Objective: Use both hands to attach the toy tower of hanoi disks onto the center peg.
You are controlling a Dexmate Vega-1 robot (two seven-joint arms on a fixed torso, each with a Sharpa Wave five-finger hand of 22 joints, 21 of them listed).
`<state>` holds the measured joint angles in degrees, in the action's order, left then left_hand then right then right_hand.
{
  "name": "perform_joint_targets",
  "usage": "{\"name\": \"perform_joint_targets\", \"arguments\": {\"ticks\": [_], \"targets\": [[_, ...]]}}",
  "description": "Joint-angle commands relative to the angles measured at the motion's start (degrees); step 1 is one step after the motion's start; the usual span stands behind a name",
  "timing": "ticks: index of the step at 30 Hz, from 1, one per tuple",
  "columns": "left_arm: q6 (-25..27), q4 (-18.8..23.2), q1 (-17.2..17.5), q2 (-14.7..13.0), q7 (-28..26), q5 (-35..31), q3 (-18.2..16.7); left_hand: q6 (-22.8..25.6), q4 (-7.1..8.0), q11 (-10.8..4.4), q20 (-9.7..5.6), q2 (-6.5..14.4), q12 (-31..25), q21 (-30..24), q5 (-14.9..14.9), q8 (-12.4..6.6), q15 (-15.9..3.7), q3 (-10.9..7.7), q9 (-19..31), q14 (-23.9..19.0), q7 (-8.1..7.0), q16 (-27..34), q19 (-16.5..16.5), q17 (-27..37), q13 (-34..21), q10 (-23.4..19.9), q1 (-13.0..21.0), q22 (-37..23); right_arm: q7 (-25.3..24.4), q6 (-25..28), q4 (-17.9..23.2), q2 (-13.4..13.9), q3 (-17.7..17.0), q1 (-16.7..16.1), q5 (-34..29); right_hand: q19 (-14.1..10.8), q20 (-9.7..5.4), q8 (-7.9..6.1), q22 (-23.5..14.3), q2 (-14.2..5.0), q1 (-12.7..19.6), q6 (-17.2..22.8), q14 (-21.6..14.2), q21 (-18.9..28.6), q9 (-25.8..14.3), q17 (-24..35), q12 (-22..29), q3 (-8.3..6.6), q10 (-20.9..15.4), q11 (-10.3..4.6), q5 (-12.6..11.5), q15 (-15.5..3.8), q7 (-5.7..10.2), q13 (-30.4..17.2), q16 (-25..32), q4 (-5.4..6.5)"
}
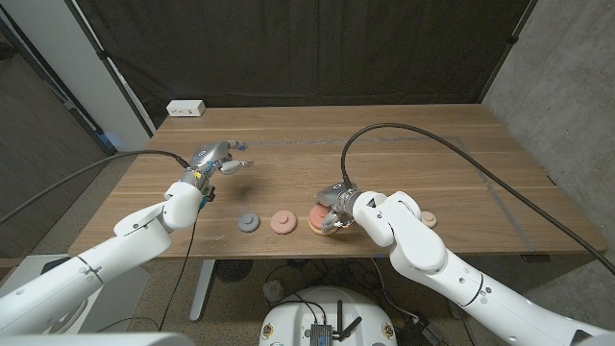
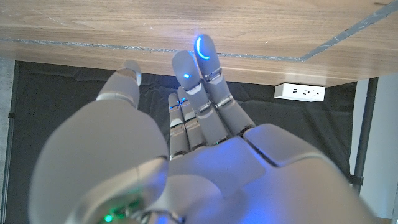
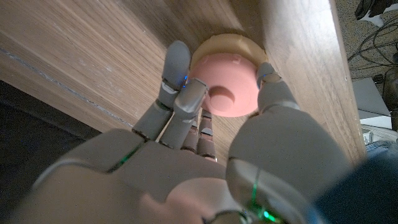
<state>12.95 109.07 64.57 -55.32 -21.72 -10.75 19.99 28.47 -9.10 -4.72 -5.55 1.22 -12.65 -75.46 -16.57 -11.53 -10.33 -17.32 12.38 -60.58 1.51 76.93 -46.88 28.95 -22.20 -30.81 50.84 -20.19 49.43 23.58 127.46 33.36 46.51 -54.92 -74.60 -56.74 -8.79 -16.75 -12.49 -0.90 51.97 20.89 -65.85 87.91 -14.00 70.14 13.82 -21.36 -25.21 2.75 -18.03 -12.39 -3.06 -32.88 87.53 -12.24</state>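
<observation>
- Nearest the table's front edge we see the right hand point(image 1: 336, 213) with its fingers around a round pink plastic disk point(image 3: 229, 91), which sits on a wider cream-coloured round base point(image 3: 219, 46); in the right wrist view the fingers point(image 3: 176, 62) and thumb touch the disk's rim, so it grips the disk.
- Just left of that stack a small salmon-pink round disk point(image 1: 282, 221) lies on the wooden table point(image 1: 404, 144).
- Left again, a grey round disk point(image 1: 250, 223) lies close beside it.
- A small pale disk point(image 1: 429, 220) lies near the right forearm.
- Farther back we see the left hand point(image 1: 219, 160) raised, fingers spread, holding nothing.
- At the far edge sits a white power strip point(image 1: 185, 109).
</observation>
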Motion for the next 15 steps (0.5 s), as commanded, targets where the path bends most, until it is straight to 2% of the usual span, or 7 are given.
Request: {"name": "perform_joint_targets", "arguments": {"ticks": [1, 11, 15], "targets": [[0.36, 0.36, 0.79, 0.02, -0.52, 0.28, -0.55, 0.28, -0.04, 0.15, -6.35, 0.06, 0.02, -0.66, -0.09, -0.11, -2.26, -0.08, 0.14, 0.17, 0.01, 0.35, 0.36, 0.08, -0.12, -0.45, -0.18, 0.03, 0.31, -0.04, -1.12, 0.15, 0.89, 0.86, -0.6, -0.22, -3.72, -0.42, -0.15, -2.6, 1.58, 8.35, -0.35, -0.28, -0.24, 0.25, 0.09, -3.52, -10.91, -10.75, -0.62, -0.02, 7.62, -0.41, 0.05, 3.17], [0.13, 0.0, 0.07, 0.2, -0.25, 0.03, -0.08, 0.36, -0.06, 0.09, -6.35, 0.06, 0.06, -0.88, -0.1, -0.13, -2.26, -0.12, 0.14, 0.19, 0.0, 0.41, 0.48, 0.08, -0.14, -0.41, -0.2, 0.21, 0.78, 0.34, -1.05, 0.17, 0.9, 0.85, -0.93, -0.17, -3.72, -0.41, -0.14, -2.59, 1.49, 8.43, -0.29, -0.3, -0.25, 0.24, -0.06, -3.66, -10.79, -10.81, -0.66, -0.02, 7.71, -0.52, 0.01, 3.17], [-0.13, -0.24, -0.13, 0.3, -0.2, 0.05, 0.04, 0.3, -0.07, 0.16, -6.35, 0.06, 0.06, -0.94, -0.1, -0.11, -2.26, -0.13, 0.14, 0.22, 0.0, 0.39, 0.52, 0.04, -0.14, -0.45, -0.2, 0.28, 1.95, 0.38, -1.04, 0.06, 1.0, 1.17, -1.23, -0.07, -3.71, -0.24, -0.04, -2.47, 1.34, 8.14, -0.24, -0.39, -0.26, 0.24, -0.38, -3.73, -10.3, -10.32, -0.69, -0.01, 7.7, -0.53, -0.03, 3.18]]}}
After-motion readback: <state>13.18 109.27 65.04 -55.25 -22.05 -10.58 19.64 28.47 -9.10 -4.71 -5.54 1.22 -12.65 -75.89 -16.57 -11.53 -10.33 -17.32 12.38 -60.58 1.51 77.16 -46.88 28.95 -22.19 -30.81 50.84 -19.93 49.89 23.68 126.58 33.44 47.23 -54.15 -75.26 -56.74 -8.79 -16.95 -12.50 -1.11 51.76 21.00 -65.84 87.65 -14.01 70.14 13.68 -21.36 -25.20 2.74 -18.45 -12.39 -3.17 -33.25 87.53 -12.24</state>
